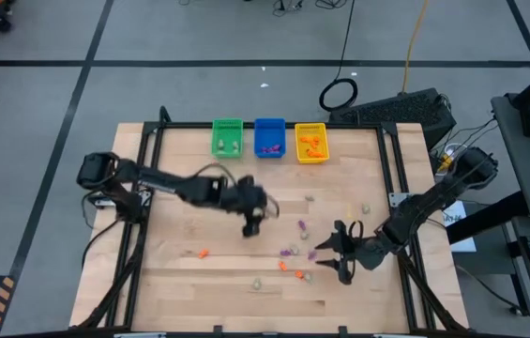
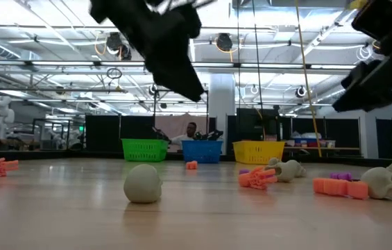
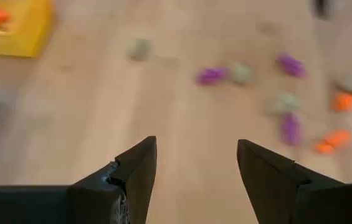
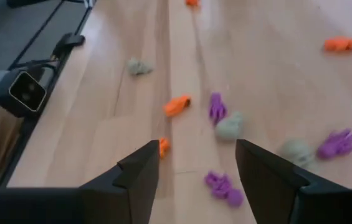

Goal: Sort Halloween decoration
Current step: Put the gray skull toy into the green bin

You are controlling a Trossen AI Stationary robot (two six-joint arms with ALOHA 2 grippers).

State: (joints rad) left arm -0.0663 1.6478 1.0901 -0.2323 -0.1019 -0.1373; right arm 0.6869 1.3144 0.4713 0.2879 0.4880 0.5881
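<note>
Both open end effectors, left (image 1: 251, 225) and right (image 1: 332, 261), hover; green bin (image 1: 227, 137) holds beige trinkets (image 1: 228, 144)

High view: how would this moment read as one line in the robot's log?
left gripper: open, empty, mid-table | right gripper: open, empty, above scattered trinkets | bins: green, blue, yellow at far edge, some trinkets inside

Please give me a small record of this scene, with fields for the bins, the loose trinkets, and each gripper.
surface: wooden table
bins: green bin, blue bin, yellow bin, side by side along the far edge
loose trinkets: orange, purple and pale Halloween decoration scattered across the near right part of the table
left gripper: open, empty, above mid-table
right gripper: open, empty, over the trinket cluster
</note>
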